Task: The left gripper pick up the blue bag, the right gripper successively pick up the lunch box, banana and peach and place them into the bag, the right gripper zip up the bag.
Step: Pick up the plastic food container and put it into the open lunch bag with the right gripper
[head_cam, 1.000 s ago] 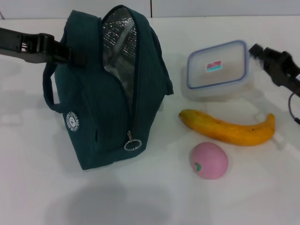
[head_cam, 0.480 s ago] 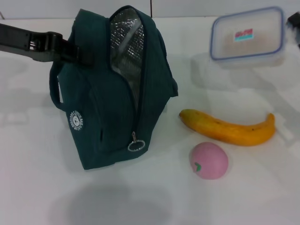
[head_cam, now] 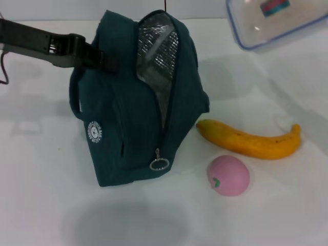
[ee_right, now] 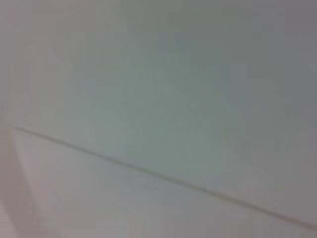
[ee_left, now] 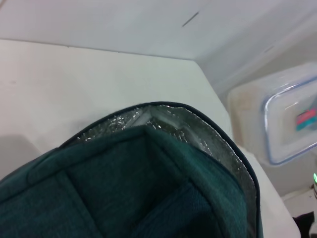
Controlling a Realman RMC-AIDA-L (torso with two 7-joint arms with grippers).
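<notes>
Left gripper (head_cam: 95,55) clamped on teal fabric blue bag (head_cam: 128,133), foil lining exposed. Clear lunch box (head_cam: 279,20) aloft, top right; right gripper unseen. Curved banana (head_cam: 251,141), round peach (head_cam: 228,175) on table (head_cam: 41,205).

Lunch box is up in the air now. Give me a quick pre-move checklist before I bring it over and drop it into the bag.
1. Blue bag mouth unzipped, foil lining showing: ok.
2. Left gripper at the bag's upper side, where the handles are: ok; its hold on the fabric: ok.
3. Lunch box lifted clear of the table, at the head view's upper right, tilted: ok.
4. Right gripper's hold on the lunch box: cannot tell, the gripper is out of view.
5. Lunch box lid closed: cannot tell.
6. Banana and peach lie on the table beside the bag, below the carry path: ok.
</notes>
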